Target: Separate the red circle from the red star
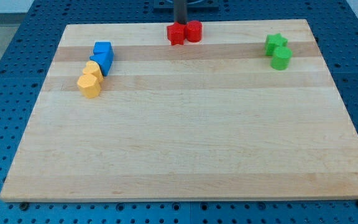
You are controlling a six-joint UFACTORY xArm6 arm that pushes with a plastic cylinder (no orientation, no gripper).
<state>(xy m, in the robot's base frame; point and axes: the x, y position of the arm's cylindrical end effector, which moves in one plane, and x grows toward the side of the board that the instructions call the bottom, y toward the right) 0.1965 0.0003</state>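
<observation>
While the red star (pixel 176 33) and red circle (pixel 194 30) sit touching at the frame's top centre, your tool (pixel 181 23), a bare rod gripping nothing, stands just behind them; wedge between, push circle rightward.

Blue blocks (pixel 102 56), yellow blocks (pixel 91 79), green blocks (pixel 278 51)

Our rod (pixel 181 11) is cut off by the view's top edge, and my tip (pixel 181 23) sinks behind the red star (pixel 176 33), so its very end stays hidden. We cannot tell whether it touches the star. The counter (pixel 185 143) loses its bottom-right corner beyond the view's side.
</observation>
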